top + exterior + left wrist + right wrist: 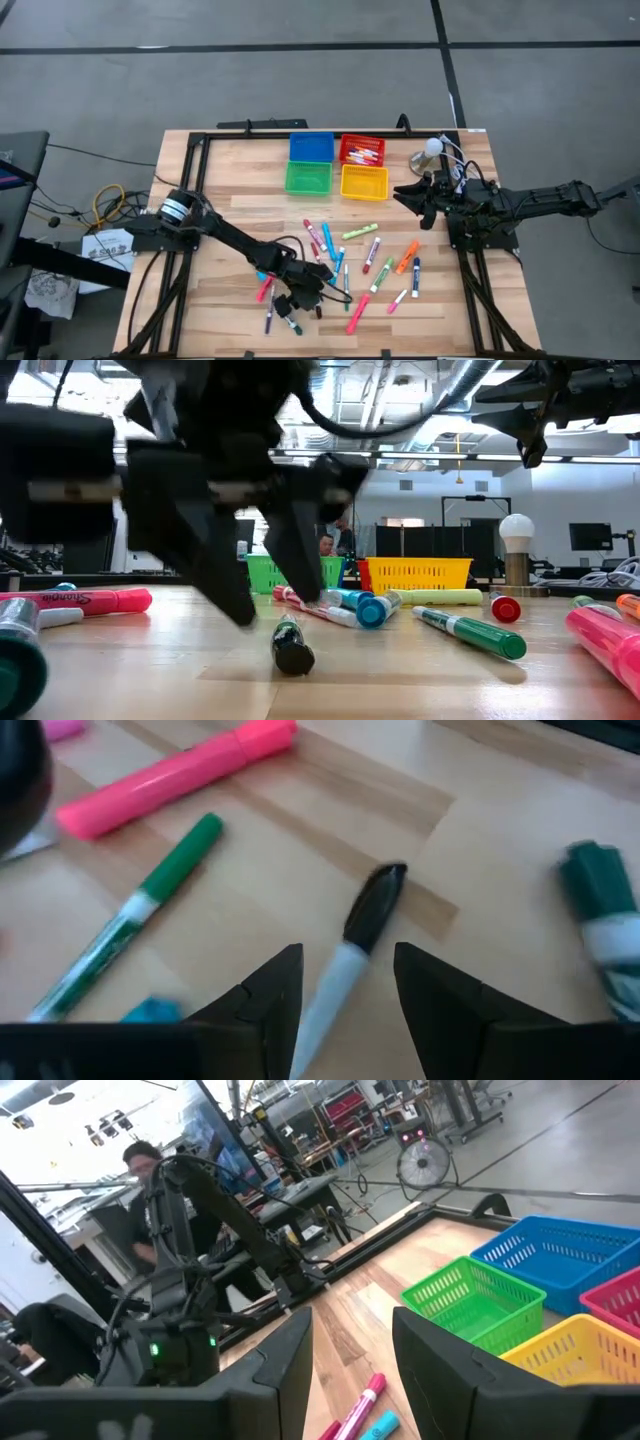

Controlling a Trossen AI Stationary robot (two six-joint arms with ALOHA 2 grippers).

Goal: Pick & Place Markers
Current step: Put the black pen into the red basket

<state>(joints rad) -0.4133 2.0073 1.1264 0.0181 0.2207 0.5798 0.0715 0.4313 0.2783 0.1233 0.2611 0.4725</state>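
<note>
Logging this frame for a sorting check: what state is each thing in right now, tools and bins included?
Left tool: open, low over the table, fingers either side of the black-capped marker.
Black-capped white-barrel marker: lying flat, not gripped.
Right tool: open, empty, raised near the bins.
Red plastic mesh bin: holds several markers.
Blue mesh bin: looks empty.
Green mesh bin: looks empty.
Yellow mesh bin: looks empty.

Your left arm reaches diagonally from the table's left edge toward the front centre, wrist pitched down, left gripper [293,300] low over the tabletop. Its fingers [270,1005] stand apart with a clear gap between them. Your right arm is folded back at the right edge, right gripper [418,196] held high, fingers [282,1360] parted, holding nothing.
</note>
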